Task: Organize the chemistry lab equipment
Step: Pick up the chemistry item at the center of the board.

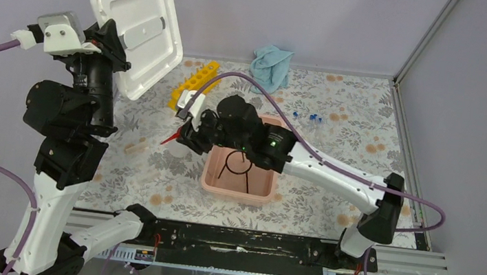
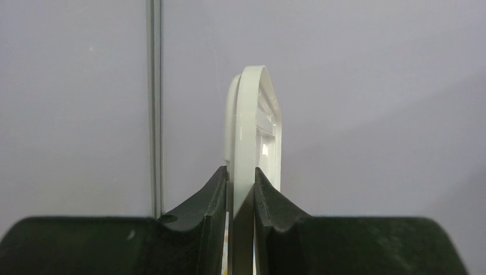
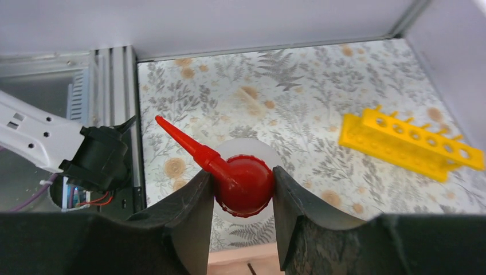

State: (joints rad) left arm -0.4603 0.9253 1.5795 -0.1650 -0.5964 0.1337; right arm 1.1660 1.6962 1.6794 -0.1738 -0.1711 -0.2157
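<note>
Currently the right gripper (image 1: 187, 133) clamps the red-spouted bottle (image 3: 243, 184) at the pink bin's (image 1: 210, 179) left edge. Beyond that edge, the left gripper (image 2: 241, 189) pinches a white lid (image 1: 136, 25).

My floral counter (image 1: 335, 162), as it lies.
At centre a pink bin (image 1: 238, 192); yellow rack (image 1: 188, 86) at eleven o'clock, blue cloth (image 1: 271, 64) at twelve, blue-capped tubes (image 1: 312, 118) at one.

We see our left pincer (image 2: 240, 195) closed on a thin white lid (image 2: 247, 114), which is turned edge-on to us. Both dark fingers (image 2: 209, 200) press against its sides. The lid stands upright above them and ends in a rounded corner. Behind it is a plain grey wall (image 2: 372, 86), with a vertical metal strip (image 2: 153, 86) on the left.
</note>
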